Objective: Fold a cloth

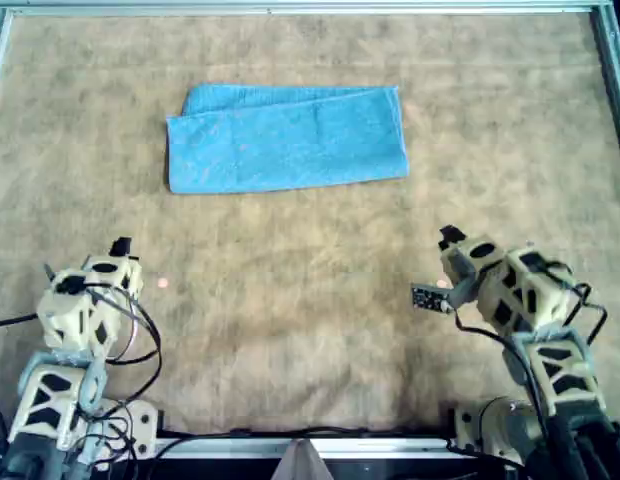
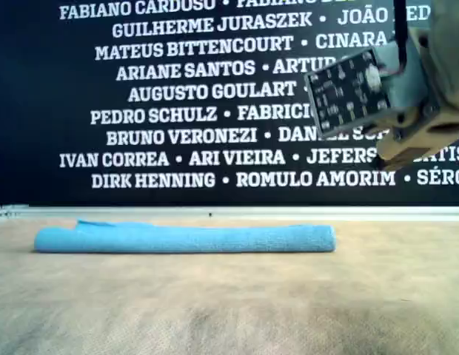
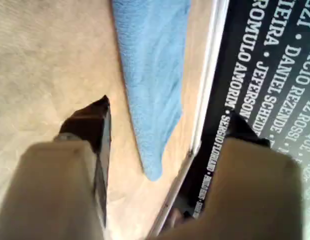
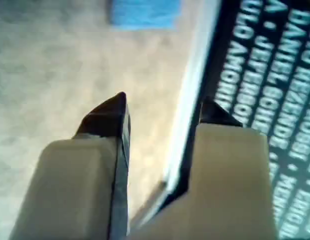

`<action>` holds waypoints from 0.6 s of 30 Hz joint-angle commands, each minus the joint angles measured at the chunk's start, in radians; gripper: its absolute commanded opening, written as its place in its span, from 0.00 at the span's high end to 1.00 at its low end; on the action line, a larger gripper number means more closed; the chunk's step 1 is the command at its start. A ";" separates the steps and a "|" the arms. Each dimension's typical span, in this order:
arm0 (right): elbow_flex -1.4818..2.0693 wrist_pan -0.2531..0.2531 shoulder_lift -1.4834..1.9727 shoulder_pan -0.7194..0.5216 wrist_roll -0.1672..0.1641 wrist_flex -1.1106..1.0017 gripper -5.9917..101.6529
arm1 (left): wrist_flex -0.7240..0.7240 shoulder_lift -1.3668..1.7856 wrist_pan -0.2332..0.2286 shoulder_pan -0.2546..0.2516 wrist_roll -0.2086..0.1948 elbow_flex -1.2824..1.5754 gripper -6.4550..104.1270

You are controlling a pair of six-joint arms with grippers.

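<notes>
Spread wide, gripping nothing: fingertips [image 3: 101,112] of my first gripper [image 3: 170,122], the far tip dim against the banner [image 3: 275,75]. Same wide gap on my second gripper [image 4: 162,107], badly blurred. Impossible to match either to the overhead arms, crouched at 7 o'clock [image 1: 85,300] and 5 o'clock [image 1: 510,290]. Folded cloth [image 1: 287,140] flat toward 12 o'clock, well apart from both.

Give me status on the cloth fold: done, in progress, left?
Done: the cloth lies folded over once, a flat rectangle with a strip of the lower layer showing along its far edge. In hand: nothing; my first hand and my second hand are open, away from it. Left: perhaps another fold.
</notes>
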 commanded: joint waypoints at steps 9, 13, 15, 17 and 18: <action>0.225 0.003 0.028 -0.126 -0.002 -0.551 0.41 | -0.120 0.002 0.003 -0.008 0.005 0.014 0.21; 0.258 0.002 0.009 -0.123 0.000 -0.569 0.41 | -0.117 -0.003 0.003 -0.008 -0.003 0.014 0.21; 0.258 0.002 0.012 -0.124 0.000 -0.568 0.41 | -0.115 -0.003 0.003 -0.008 -0.008 0.014 0.22; 0.259 0.002 0.037 -0.124 0.002 -0.568 0.40 | -0.115 -0.003 0.003 -0.008 0.005 0.014 0.22; 0.252 -0.002 0.037 -0.124 0.000 -0.568 0.40 | -0.115 -0.003 0.003 -0.008 0.005 0.014 0.22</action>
